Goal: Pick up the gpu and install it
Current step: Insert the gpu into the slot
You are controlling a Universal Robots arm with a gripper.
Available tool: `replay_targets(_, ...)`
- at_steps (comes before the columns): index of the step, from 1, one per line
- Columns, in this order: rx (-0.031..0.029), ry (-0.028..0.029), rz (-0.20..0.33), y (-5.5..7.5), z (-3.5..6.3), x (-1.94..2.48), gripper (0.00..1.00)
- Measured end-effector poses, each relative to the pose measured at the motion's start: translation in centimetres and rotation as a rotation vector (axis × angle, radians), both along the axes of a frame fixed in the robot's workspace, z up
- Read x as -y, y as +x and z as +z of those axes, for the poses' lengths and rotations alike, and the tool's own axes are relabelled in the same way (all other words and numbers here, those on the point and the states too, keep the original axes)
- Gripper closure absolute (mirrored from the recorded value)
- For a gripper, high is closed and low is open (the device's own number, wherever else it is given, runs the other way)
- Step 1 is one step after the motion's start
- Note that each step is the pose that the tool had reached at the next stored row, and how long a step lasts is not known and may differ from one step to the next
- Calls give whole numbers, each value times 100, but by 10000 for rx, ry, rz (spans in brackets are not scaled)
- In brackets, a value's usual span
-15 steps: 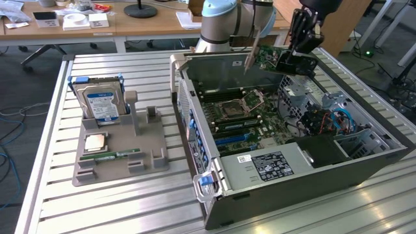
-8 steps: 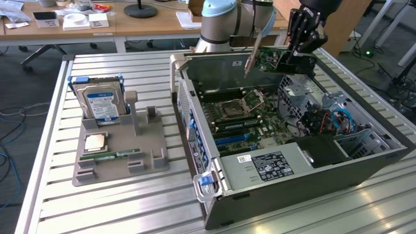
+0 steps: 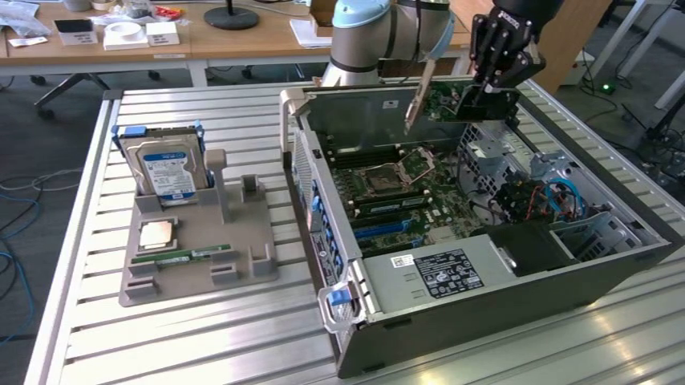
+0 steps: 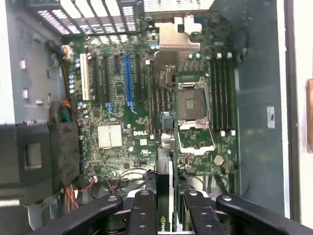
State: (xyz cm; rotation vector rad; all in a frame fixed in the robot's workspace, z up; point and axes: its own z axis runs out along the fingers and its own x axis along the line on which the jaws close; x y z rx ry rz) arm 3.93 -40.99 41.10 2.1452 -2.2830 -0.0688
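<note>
Gripper (image 3: 487,90) clamped on the gpu (image 3: 455,102). The card hangs edge-down, clear of everything, above the far end of the open computer case (image 3: 428,305), with its silver bracket (image 3: 419,96) toward the exterior view's left. Pickup looks done; installation is not — the motherboard (image 4: 122,132) slots, the blue slot (image 4: 128,73) among them, lie empty beneath the card.

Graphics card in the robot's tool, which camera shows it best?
The exterior view: the graphics card hangs from the tool above the computer, green face and silver bracket visible. The wrist view catches its thin edge, clamped by the tool.
</note>
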Motion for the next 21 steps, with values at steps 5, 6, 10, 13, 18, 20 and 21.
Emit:
replay_targets(5, 0, -1, 537, 0, 0, 0, 74)
replay_targets(6, 0, -1, 541, 0, 0, 0, 74)
replay_targets(10, 18, 10, 573, -3, -5, -1, 74)
replay_targets(13, 96, 5, 614, -13, -23, 0, 74)
replay_targets(18, 316, -1, 691, -41, -63, 0, 74)
replay_targets(20, 362, -3, 710, -56, -75, 0, 74)
replay_targets(21, 384, -4, 720, -64, -83, 0, 74)
